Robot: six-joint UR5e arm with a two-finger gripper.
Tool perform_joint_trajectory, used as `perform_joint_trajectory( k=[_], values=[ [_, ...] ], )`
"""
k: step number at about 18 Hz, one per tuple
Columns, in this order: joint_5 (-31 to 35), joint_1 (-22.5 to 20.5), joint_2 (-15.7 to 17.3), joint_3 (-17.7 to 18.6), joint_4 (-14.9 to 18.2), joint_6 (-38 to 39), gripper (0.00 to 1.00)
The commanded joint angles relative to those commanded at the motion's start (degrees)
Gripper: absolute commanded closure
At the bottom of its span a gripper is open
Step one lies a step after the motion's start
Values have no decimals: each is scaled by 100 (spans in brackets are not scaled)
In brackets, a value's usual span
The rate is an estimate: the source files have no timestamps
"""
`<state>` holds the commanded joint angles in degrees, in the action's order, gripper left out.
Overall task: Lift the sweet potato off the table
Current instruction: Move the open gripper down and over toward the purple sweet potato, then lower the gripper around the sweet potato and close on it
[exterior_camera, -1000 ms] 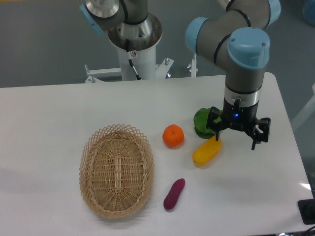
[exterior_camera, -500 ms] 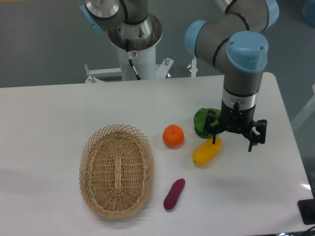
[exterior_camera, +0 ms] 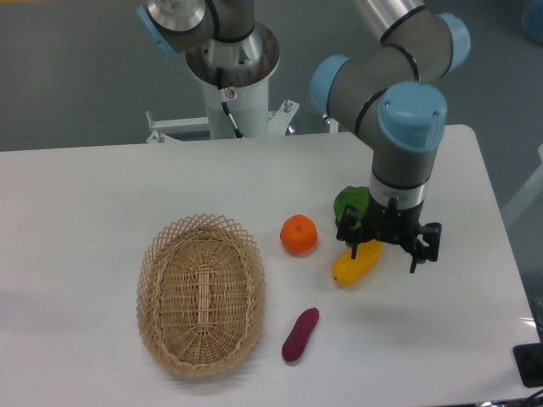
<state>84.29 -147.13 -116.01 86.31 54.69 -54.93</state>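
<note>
Spread wide and empty, my claw (exterior_camera: 383, 246) hangs over the yellow vegetable (exterior_camera: 356, 263), not over my target. The sweet potato (exterior_camera: 300, 334) lies free on the table (exterior_camera: 85, 195) at about seven o'clock from me, well apart, slanted, nothing crowding it. At its ten o'clock sits the basket (exterior_camera: 201, 292); at twelve, the orange (exterior_camera: 299, 234). My wrist covers most of a green thing (exterior_camera: 348, 206), which I can't identify.

Bright even overhead light, soft faint shadows, mild table (exterior_camera: 102, 186) glare, sharp focus
</note>
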Motion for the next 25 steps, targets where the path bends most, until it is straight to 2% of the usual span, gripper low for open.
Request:
perform_joint_trajectory(
  k=[2, 3, 6, 12, 17, 25],
  values=[
    [-140, 61, -132, 0, -116, -236, 0],
    [-237, 140, -376, 52, -142, -455, 0],
    [-246, 325, -607, 88, -327, -484, 0],
    [-273, 483, -739, 202, -406, -440, 0],
    [-264, 615, -888, 316, -880, -405, 0],
    [-255, 826, -1038, 325, -907, -379, 0]
  ],
)
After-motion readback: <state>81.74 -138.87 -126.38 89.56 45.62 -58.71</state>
